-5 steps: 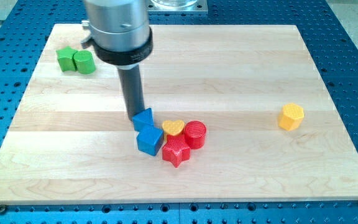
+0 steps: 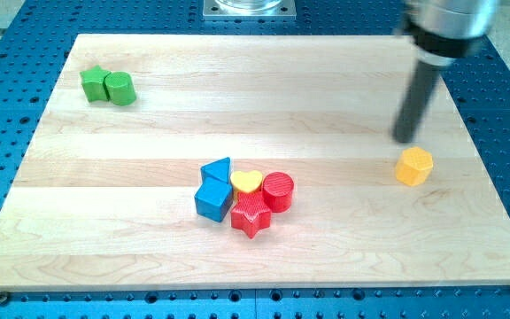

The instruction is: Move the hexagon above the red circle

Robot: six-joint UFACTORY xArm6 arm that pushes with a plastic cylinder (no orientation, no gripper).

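The yellow hexagon (image 2: pixel 413 166) lies at the view's right on the wooden board. The red circle (image 2: pixel 278 190) sits in a cluster near the middle, far to the hexagon's left. My tip (image 2: pixel 404 139) stands just above and slightly left of the hexagon, a small gap away from it. The rod rises toward the view's top right and is blurred.
The cluster also holds a yellow heart (image 2: pixel 248 182), a red star (image 2: pixel 251 215), a blue triangle (image 2: pixel 217 171) and a blue cube (image 2: pixel 212 199). A green star (image 2: pixel 94 82) and a green cylinder (image 2: pixel 119 89) sit at the top left. The board (image 2: pixel 343 239) has blue perforated table around it.
My tip has moved from beside the blue triangle far to the right, to just above the yellow hexagon. The blue triangle has shifted slightly right; the other blocks have kept their places.
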